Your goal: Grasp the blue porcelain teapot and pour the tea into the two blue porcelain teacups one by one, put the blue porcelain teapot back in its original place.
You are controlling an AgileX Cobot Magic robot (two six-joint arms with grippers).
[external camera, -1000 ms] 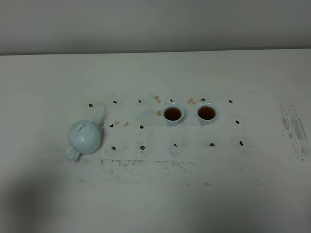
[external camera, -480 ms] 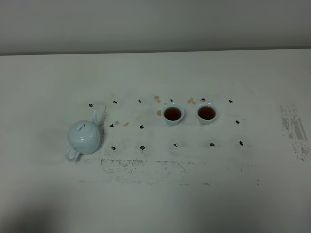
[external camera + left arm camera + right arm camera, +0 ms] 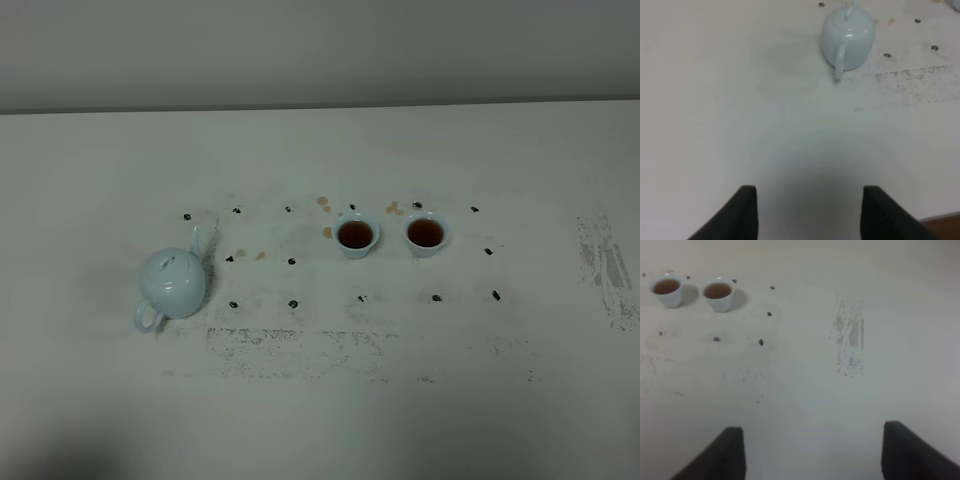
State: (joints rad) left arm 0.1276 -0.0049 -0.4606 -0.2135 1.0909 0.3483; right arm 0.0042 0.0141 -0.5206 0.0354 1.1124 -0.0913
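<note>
White and scuffed, the surface is carrying the blue porcelain teapot at left centre of the overhead frame, upright, lid on, spout pointing away, loop handle facing the near edge. Both blue porcelain teacups are sitting side by side at centre, well apart from the pot, each showing dark tea; brown drips are lying around them. Left claw is hanging released, jaws spread, nothing between them, well short of the pot. Right claw is likewise standing released and empty. Judgement: glazed porcelain is likely slippery, rigid, breakable; the loop handle is offering the soundest hold.
</note>
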